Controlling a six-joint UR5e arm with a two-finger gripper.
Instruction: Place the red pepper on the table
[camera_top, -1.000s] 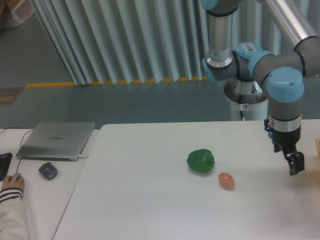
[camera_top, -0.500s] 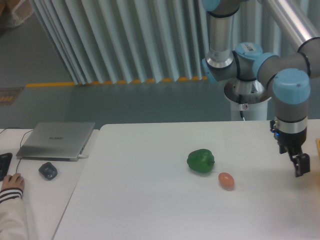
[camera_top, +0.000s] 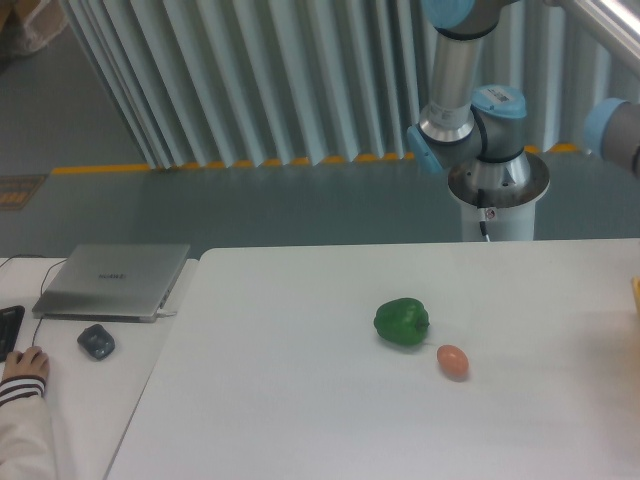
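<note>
The red pepper does not show in this view. The white table fills the lower right of the frame. My gripper is out of view past the right edge; only the arm's base column and a blue-grey joint at the right edge show.
A green pepper lies on the table right of centre, with a small orange-tan egg-shaped object beside it. A yellow-edged thing peeks in at the right edge. On the lower desk to the left are a grey laptop, a mouse and a person's hand.
The arm's wrist and gripper have swung right, from above the table's right side to out of the frame. The green pepper and egg-shaped object have not moved.
</note>
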